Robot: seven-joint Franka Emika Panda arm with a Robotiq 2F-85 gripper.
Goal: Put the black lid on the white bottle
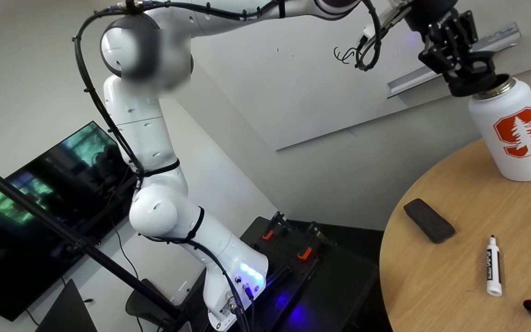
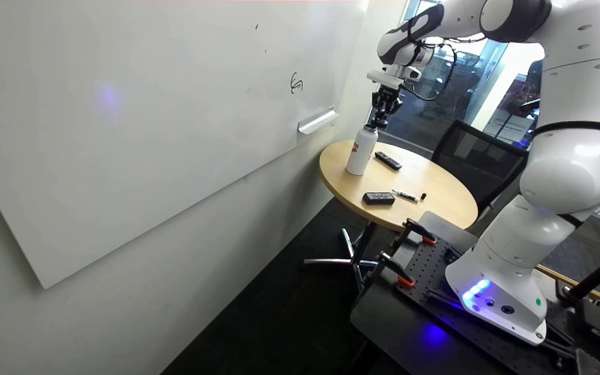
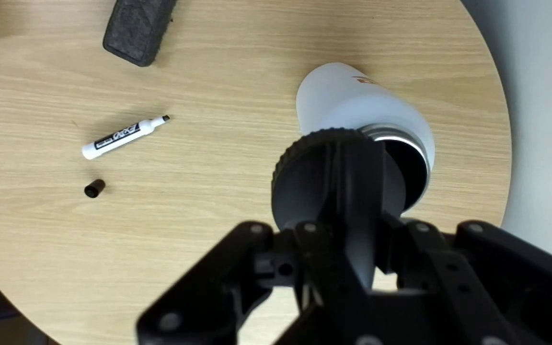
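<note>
Closest in the wrist view, the fingers (image 3: 315,254) grip the loop handle of the black lid (image 3: 304,187), one finger on either side. The lid is held at the mouth of the white bottle (image 3: 362,103), off centre — it hides part of the opening, while the rest shows dark inside a metal rim. Whether lid and rim touch, I cannot tell. The bottle stands upright on the table (image 3: 185,215); in an exterior view its red logo (image 1: 521,133) shows on the side.

Also on the table, well apart from the bottle, lies a white marker (image 3: 122,138) with its dark tip bare. A small black cap (image 3: 95,188) lies near the blunt end of the marker, and a dark block (image 3: 139,31) near the tip end. In an exterior view a slim black object (image 2: 387,160) — too small there to name — lies near the bottle.

Farther out, in an exterior view, a black chair (image 2: 479,164) stands at the edge of the table. In both exterior views a whiteboard (image 2: 175,114) hangs on the wall (image 2: 201,260) beside the table, with a short ledge (image 2: 318,121) near its lower edge. In an exterior view, a black screen (image 1: 53,198) with greenish patches shows behind the robot arm (image 1: 152,143).
</note>
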